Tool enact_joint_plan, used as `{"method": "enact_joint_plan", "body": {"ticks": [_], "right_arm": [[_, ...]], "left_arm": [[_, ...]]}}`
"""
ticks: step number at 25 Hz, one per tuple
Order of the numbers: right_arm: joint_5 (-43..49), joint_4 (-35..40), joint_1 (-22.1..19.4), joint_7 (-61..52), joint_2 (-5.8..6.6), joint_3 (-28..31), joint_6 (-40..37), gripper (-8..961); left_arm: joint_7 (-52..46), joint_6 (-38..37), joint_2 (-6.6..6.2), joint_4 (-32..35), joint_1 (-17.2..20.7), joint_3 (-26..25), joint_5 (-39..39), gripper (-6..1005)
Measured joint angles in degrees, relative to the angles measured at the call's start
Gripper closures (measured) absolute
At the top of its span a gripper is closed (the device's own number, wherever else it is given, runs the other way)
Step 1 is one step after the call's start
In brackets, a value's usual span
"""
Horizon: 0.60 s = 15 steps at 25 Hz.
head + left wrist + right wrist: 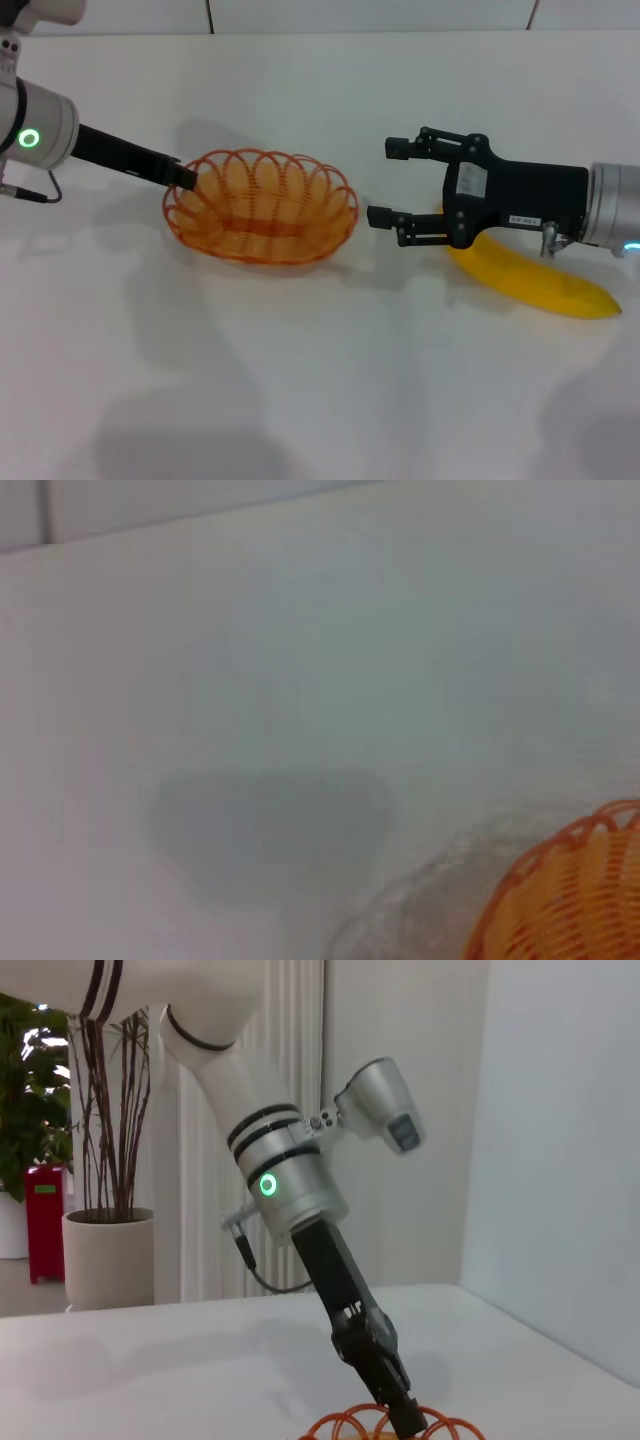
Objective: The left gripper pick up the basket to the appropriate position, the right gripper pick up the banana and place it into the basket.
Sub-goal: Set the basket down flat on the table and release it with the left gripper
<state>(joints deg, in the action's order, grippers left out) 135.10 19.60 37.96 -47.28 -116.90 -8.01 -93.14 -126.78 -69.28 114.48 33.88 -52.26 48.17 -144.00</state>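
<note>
The orange wire basket [260, 205] sits left of centre on the white table. The left gripper [185, 178] reaches in from the left, its fingers shut on the basket's left rim. The right wrist view shows the left gripper [400, 1412] pointing down onto the rim of the basket [340, 1426]. A part of the basket [575, 900] shows in the left wrist view. The right gripper [383, 182] is open and empty, just right of the basket, pointing at it. The yellow banana [530, 275] lies on the table under and behind the right gripper's body, partly hidden by it.
The white table [320, 400] stretches bare in front of the basket and banana. A wall runs along the far edge [320, 30]. The left arm's silver wrist [35, 130] stands at the far left.
</note>
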Motion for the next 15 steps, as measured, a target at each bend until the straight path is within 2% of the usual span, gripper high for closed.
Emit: {"method": "enact_joint_plan", "body": {"ticks": [15], "right_arm": [[-0.64,-0.70,0.54,0.00,0.00,0.00,1.04,112]], "left_arm": [[-0.76,1.52,-0.06,-1.27,-0.48,-0.34,0.22,952]]}}
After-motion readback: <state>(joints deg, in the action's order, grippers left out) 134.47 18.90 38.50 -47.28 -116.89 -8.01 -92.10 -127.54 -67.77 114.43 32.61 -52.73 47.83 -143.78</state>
